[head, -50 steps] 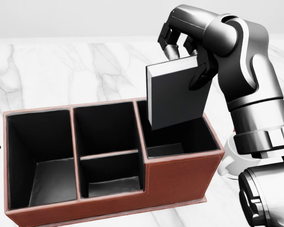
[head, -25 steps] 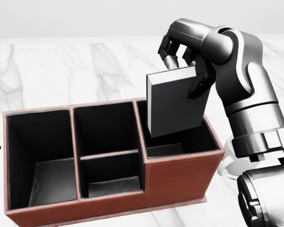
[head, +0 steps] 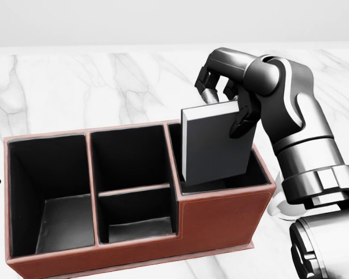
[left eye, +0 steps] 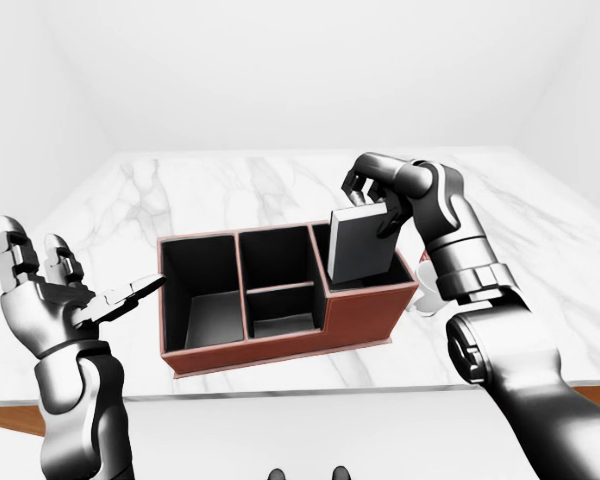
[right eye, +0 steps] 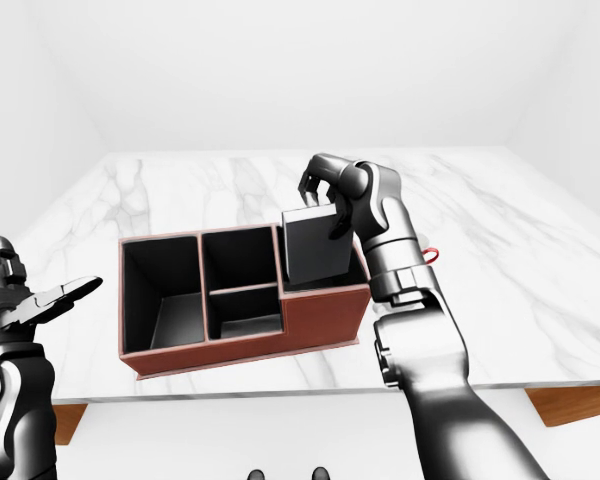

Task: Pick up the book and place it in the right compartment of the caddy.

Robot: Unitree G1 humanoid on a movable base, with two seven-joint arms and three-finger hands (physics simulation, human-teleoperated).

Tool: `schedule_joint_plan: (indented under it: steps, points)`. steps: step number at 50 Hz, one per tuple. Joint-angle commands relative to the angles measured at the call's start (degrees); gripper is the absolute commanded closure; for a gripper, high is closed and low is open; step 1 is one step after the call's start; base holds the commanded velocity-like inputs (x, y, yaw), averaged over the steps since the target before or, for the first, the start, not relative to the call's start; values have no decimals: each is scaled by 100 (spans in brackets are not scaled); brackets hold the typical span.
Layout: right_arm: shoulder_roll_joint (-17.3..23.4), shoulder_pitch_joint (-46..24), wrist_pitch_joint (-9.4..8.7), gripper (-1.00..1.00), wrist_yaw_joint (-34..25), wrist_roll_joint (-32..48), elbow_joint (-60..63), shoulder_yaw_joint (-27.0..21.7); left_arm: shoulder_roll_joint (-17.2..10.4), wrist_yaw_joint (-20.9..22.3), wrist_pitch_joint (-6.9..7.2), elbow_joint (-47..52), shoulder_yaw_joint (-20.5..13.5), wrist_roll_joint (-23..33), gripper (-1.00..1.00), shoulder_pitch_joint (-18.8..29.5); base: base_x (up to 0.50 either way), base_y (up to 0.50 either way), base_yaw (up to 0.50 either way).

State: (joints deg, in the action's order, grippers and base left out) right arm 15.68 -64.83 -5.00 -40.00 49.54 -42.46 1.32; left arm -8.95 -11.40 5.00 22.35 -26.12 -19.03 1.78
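A dark grey book (head: 215,145) hangs upright with its lower end inside the right compartment of the red-brown caddy (head: 221,221). My right hand (head: 224,99) is shut on the book's top edge, above that compartment. The caddy has a tall left compartment, two small middle ones and the right one, all black inside. My left hand (left eye: 80,295) is open and empty, raised to the left of the caddy in the left-eye view, apart from it.
The caddy stands on a white marble table (left eye: 230,190). A small white object with a red loop (right eye: 432,255) lies on the table behind my right forearm. The table's near edge (left eye: 310,395) runs below the caddy.
My right hand has lowered the book; its bottom end has gone from above the rim down into the right compartment. The caddy and left hand have not moved.
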Motion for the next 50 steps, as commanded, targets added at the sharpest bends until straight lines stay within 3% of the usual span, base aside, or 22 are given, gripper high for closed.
schedule_joint_plan:
  steps: [1, 33, 34, 35, 36, 50]
  points:
    - [-30, 66, 0, 100, 0, 55, -92, -84, 5, -1, 0, 21, -13, -10, -100, -12, 0, 0, 0]
    - [2, 49, 0, 100, 0, 18, -408, -102, -5, 1, 0, -44, 3, 2, -100, 7, 0, 0, 0]
    - [11, 41, 0, 87, 0, 22, -444, -97, -7, -7, 0, -20, 0, -4, -100, 5, 0, 0, 0]
    - [15, 38, 0, 34, 0, 22, -453, -95, -7, -8, 0, -13, -1, -5, -100, 4, 0, 0, 0]
    - [16, 87, 0, -100, 0, 33, -383, -79, -4, -6, 0, -27, 2, 2, -100, 6, 0, 0, 0]
    - [35, 82, 0, -100, 0, 89, -429, -89, 3, -3, 0, -35, 12, 14, -100, -1, 0, 0, 0]
